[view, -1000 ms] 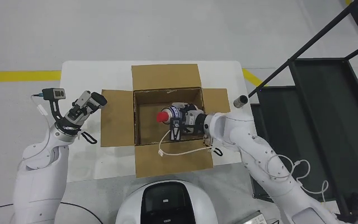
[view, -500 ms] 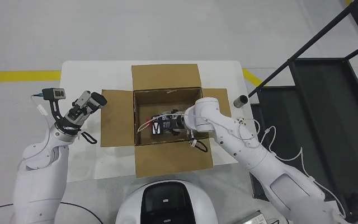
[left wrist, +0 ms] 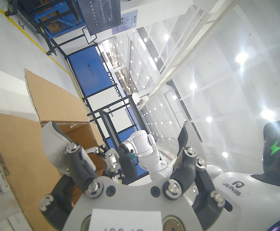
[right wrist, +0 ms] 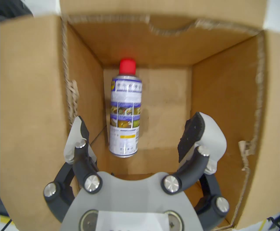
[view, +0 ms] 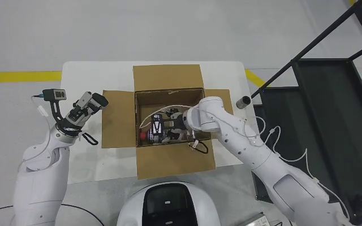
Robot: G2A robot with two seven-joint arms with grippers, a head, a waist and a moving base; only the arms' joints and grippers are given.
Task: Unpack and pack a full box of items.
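Bearing the box [view: 167, 77], white table [view: 85, 76], grey floor [view: 169, 28]

A pale grey floor [view: 169, 28] is seen from above, crossed at the left edge of the frame by a yellow line [view: 28, 76]. A white table [view: 90, 76] is set at the centre, and a dark metal platform [view: 305, 113] with black rails is placed to its right. From the left wrist view, a hall is shown lit by bright ceiling lamps [left wrist: 240, 58] between white roof beams [left wrist: 188, 63], with blue wall panels [left wrist: 87, 65], black-framed racks [left wrist: 54, 47] and a dark display board [left wrist: 98, 13].
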